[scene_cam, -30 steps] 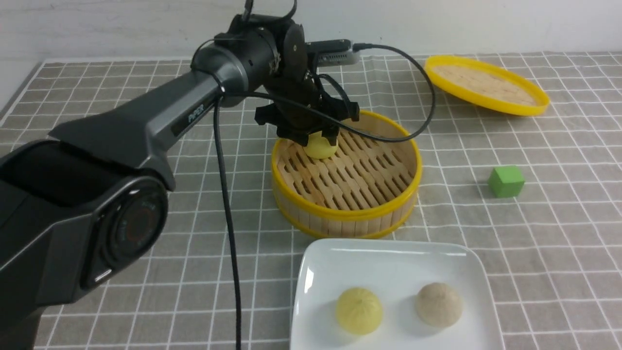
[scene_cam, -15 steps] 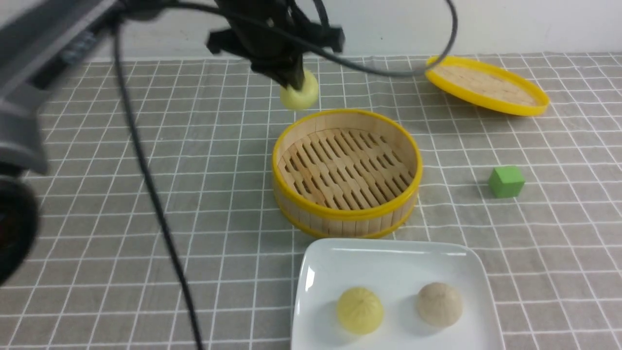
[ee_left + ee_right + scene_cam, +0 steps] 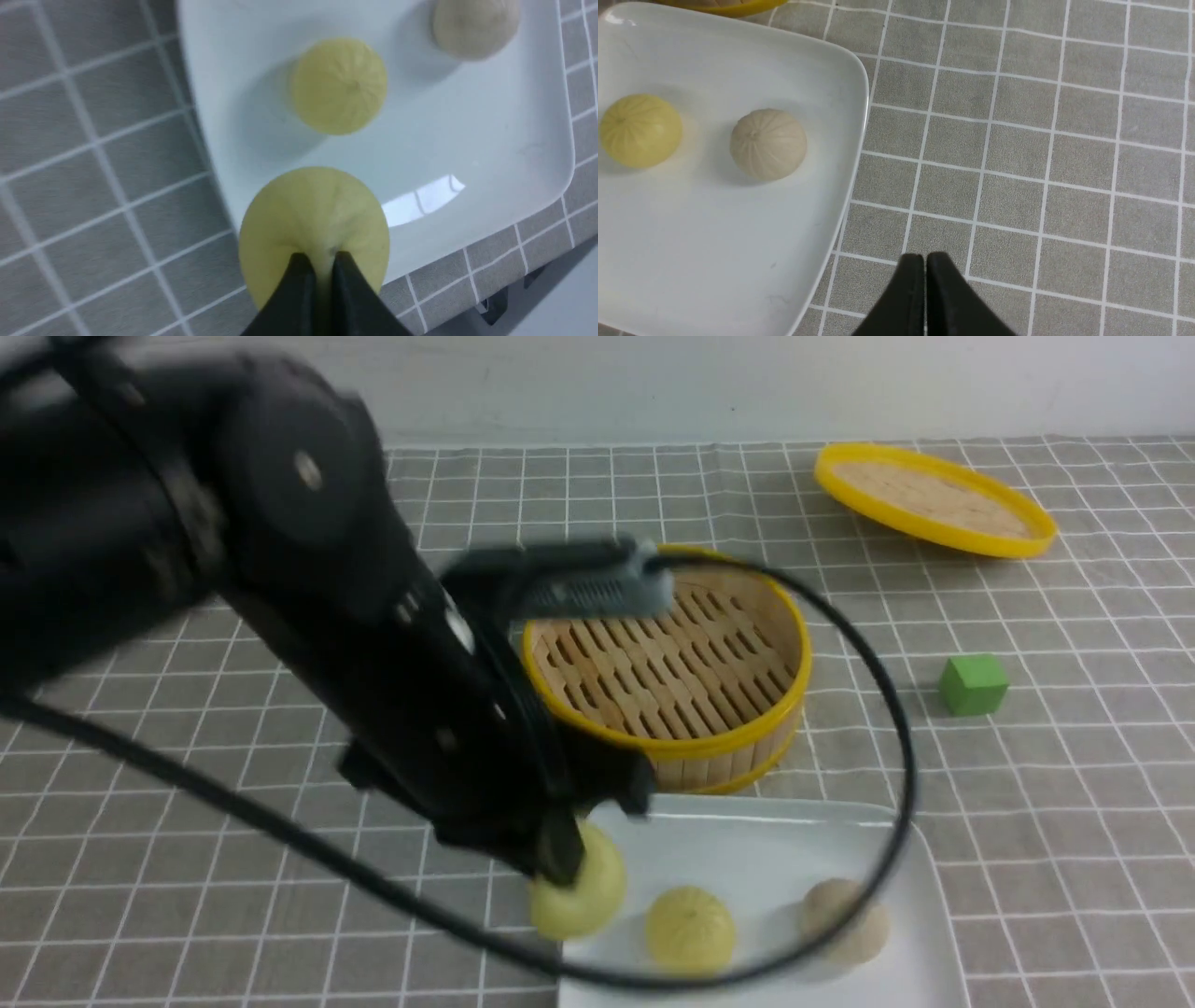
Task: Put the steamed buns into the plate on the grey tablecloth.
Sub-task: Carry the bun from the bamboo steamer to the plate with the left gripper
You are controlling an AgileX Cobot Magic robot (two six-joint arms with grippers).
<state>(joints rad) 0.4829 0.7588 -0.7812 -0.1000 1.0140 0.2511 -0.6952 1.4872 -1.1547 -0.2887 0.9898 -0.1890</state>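
Gripping a pale yellow bun by its pleated top, my left gripper has its jaws pinched almost together, with only a fold of the bun between the tips. In the wrist view the bun hangs over the left edge of the white plate, part of it above the rim and part above the grey tablecloth. I cannot tell whether its underside touches anything. The front view shows my left arm as a dark blur across the scene.

Two more buns sit on the plate, side by side and apart from each other. A second yellow bun is the nearer to the one I hold, and a beige bun lies further right (my cable loops in front of it).

My right gripper has its jaws closed on nothing and hangs above the cloth, just off the plate's right side.

Behind the plate stands the steamer basket. Its lid lies at the far right, and a green cube sits in front of the lid, on the cloth.
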